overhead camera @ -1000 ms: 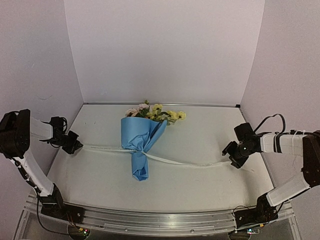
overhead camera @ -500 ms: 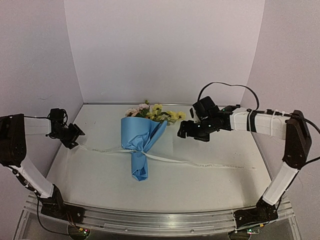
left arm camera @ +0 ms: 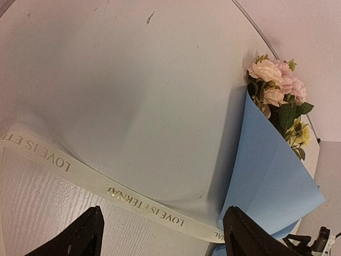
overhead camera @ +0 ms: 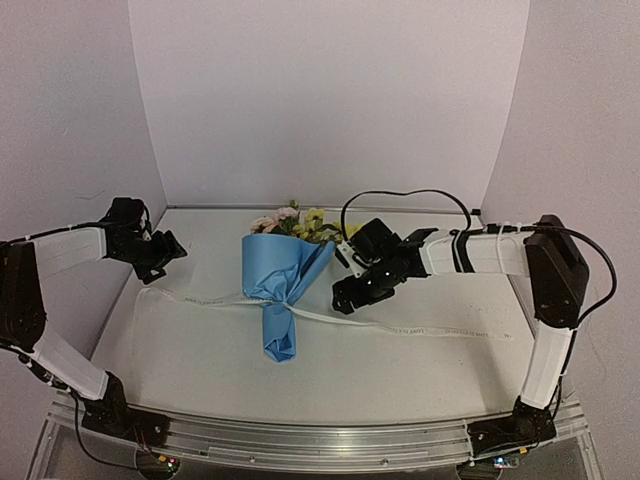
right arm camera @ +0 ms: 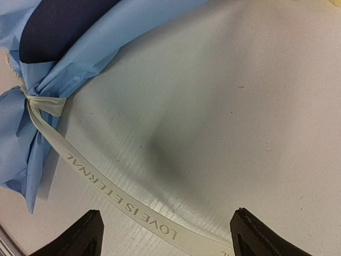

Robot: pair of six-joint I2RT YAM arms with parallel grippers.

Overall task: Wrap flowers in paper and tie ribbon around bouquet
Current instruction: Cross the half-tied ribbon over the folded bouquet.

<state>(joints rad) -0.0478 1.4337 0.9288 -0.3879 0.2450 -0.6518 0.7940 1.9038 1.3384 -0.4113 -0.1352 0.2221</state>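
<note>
The bouquet [overhead camera: 281,285] lies near the middle of the white bench [overhead camera: 400,375], blossoms toward the back wall and pinched tail toward the near edge. Its bright blue paper [overhead camera: 276,265] is rolled into a cone, wide at the rim, gathered to a narrow waist and flaring again below. The right wrist view shows the darker blue inside of a fold. Small pale pink and yellow flowers [overhead camera: 305,224] with dark green leaves show above the rim. A long, flat cream-white ribbon [overhead camera: 420,328], printed in gold with "LOVE IS ETERNAL", is cinched round the waist in a small knot [right arm camera: 45,104]. Its two ends run out flat over the bench, one to the left and one to the right.

The left arm reaches in along the left wall with its white forearm nearly level. The left claw [overhead camera: 172,250] hovers above the far left part of the bench, near the ribbon's left end, and is aimed at the bouquet. Its fingers [left arm camera: 85,237] stand wide apart with nothing between them.

The right arm stretches across from the right side, elbow raised. The right claw [overhead camera: 343,297] hangs just beside the cone's right edge, over the ribbon's right run. Its fingers [right arm camera: 88,234] are likewise spread and empty.

A black cable [overhead camera: 405,192] arcs above the right forearm, and a metal rail [overhead camera: 320,440] lines the bench's near edge.
</note>
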